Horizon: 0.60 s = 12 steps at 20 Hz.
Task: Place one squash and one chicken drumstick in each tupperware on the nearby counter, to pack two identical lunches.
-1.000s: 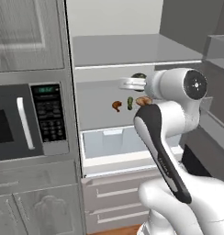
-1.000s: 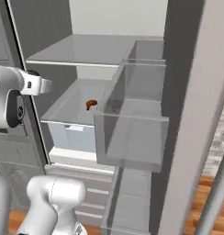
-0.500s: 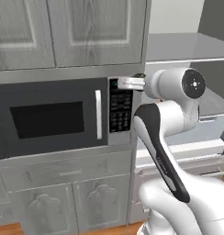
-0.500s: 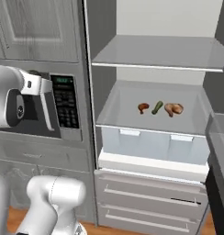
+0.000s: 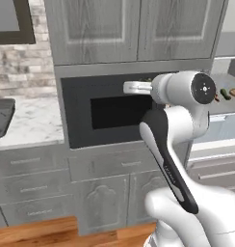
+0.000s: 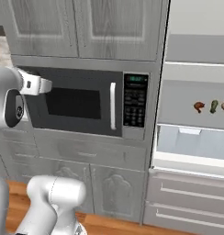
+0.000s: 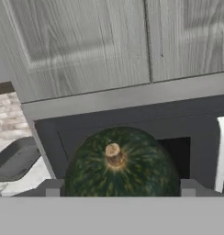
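Round green squash (image 7: pixel 119 161), low centre of the hand view, pinched in my gripper (image 7: pixel 118 187). The base has swung from fridge to microwave (image 6: pixel 84 103); I judge it bound for the counter (image 5: pixel 23 123) at left.
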### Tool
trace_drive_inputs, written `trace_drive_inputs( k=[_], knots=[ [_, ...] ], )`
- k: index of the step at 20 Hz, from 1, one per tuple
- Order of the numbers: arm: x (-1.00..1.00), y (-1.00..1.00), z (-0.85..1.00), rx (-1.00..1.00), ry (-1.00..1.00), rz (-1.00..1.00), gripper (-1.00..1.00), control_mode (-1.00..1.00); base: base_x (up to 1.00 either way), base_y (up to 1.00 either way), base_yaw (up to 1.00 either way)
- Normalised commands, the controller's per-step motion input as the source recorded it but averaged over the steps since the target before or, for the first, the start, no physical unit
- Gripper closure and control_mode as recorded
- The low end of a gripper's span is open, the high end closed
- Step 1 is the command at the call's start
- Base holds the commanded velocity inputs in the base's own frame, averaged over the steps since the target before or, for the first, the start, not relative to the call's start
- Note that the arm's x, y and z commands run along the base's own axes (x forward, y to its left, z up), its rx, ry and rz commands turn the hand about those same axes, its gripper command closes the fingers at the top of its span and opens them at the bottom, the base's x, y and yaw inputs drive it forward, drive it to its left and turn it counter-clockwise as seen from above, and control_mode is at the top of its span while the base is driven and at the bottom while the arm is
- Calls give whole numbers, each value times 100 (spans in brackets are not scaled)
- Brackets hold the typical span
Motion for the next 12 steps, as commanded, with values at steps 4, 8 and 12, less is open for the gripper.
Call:
trace_drive_inputs(
  k=[4, 8, 12],
  knots=[
    [0, 0, 0, 0, 0, 0, 100, 100, 5, 100, 0],
    [0, 0, 0, 0, 0, 0, 100, 100, 25, 100, 0],
    [0, 0, 0, 0, 0, 0, 100, 100, 31, 100, 0]
  ],
)
